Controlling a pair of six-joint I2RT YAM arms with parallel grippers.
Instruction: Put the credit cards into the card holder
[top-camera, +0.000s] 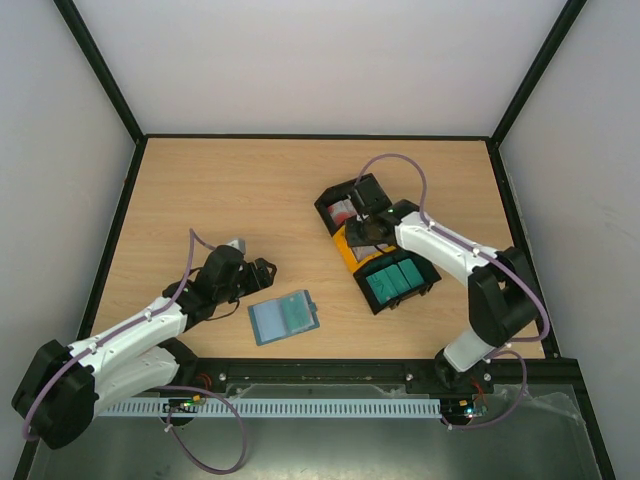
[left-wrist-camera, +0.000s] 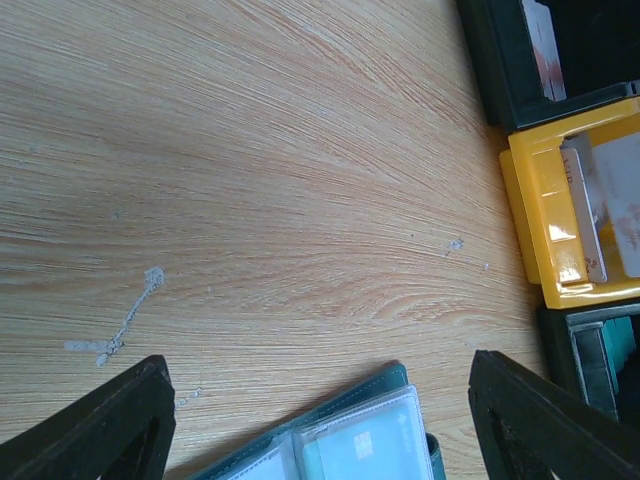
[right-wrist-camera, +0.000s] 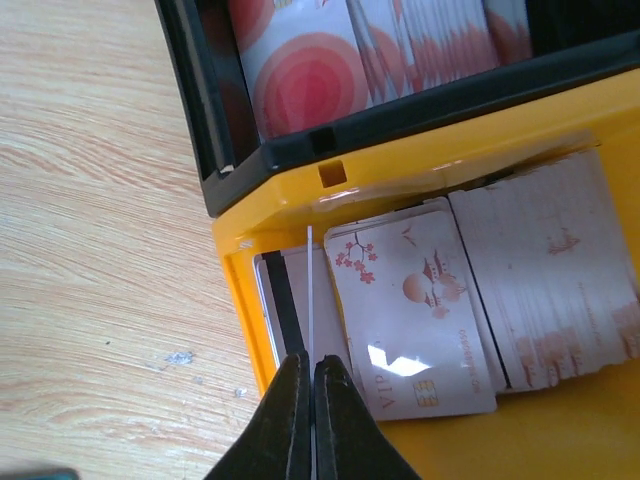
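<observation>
The wooden surface (top-camera: 250, 190) carried three joined bins on its right side: a black bin (top-camera: 322, 200) farthest back, a yellow bin (right-wrist-camera: 420, 165) in the middle and a black bin with green things in it nearest. The right hand (right-wrist-camera: 311, 375) hung over the left end of the yellow bin. Its fingers were pressed together on one credit card (right-wrist-camera: 310, 290), which stood on edge between them. The left hand (top-camera: 262, 278) sat low over the surface, well left of the bins, with its fingers spread wide and nothing between them. Just beside it the card holder (top-camera: 284, 317) lay opened flat, clear pockets up. More credit cards (right-wrist-camera: 480, 300) were stacked in the yellow bin, and others showed in the farthest black one.
</observation>
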